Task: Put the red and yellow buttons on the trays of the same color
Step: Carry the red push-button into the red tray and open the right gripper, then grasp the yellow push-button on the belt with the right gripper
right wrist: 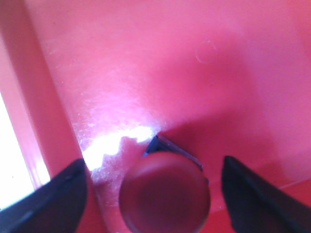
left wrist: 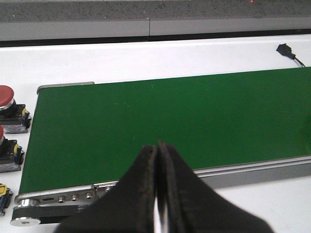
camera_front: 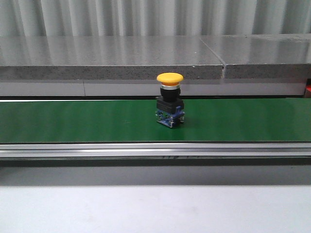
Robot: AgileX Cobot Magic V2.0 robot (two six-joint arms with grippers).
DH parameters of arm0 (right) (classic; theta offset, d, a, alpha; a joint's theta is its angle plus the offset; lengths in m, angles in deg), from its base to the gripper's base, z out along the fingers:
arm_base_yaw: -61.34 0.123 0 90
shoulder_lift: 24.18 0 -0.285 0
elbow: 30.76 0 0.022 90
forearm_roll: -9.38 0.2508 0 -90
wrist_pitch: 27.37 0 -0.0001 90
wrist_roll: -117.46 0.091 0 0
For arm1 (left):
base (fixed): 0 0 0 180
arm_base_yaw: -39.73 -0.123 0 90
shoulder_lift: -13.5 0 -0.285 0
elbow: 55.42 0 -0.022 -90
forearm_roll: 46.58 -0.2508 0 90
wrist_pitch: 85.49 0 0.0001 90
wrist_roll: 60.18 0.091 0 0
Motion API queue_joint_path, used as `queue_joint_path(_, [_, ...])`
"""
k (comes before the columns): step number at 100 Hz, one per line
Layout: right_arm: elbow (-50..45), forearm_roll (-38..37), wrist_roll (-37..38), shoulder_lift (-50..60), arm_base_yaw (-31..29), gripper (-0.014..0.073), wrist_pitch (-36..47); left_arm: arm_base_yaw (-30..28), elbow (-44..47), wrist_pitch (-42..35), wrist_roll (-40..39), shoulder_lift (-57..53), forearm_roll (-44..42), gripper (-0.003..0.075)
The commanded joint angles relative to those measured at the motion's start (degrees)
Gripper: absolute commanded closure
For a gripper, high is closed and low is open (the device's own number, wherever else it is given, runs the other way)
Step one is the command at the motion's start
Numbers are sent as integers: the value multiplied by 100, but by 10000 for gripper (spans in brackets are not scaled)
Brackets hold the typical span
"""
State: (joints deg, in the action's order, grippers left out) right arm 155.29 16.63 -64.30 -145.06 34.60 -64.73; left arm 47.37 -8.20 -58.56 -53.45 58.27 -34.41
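Yellow button (camera_front: 169,99) upright on the green belt (camera_front: 73,121), red button (right wrist: 165,191) already over the red tray (right wrist: 146,63)

Right gripper (right wrist: 155,199) has its fingers spread wide either side of the red cap – not touching it, so it looks released on the tray floor, close to the wall. Left gripper (left wrist: 158,194) hangs above the near edge of the belt with its fingers pressed together, holding nothing; 2 more red buttons (left wrist: 7,99) stand beside the belt's end. Risks, as I judge them: a finger clipping the red cap on withdrawal and tipping it, and the yellow one – top-heavy – toppling under an off-centre grasp
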Motion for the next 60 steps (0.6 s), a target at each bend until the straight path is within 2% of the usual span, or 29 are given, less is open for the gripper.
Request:
queue_joint_path(1, [189,41,-61,447,-17,-46,194,39,-161,-381,-24,-5,101,740])
queue_joint_path(19, [189,33,-138,858,-17,-48,105,39,-161,-381,-24,-5,101,740])
queue_joint_path(39, [122,33,-594,1649,116,-48,-465,39,-161,-381,-24,-5,101,740])
queue_joint_path(60, [-651,33,-888,2719,509,-48,-874,39,-161,-381,-24,-5,101,740])
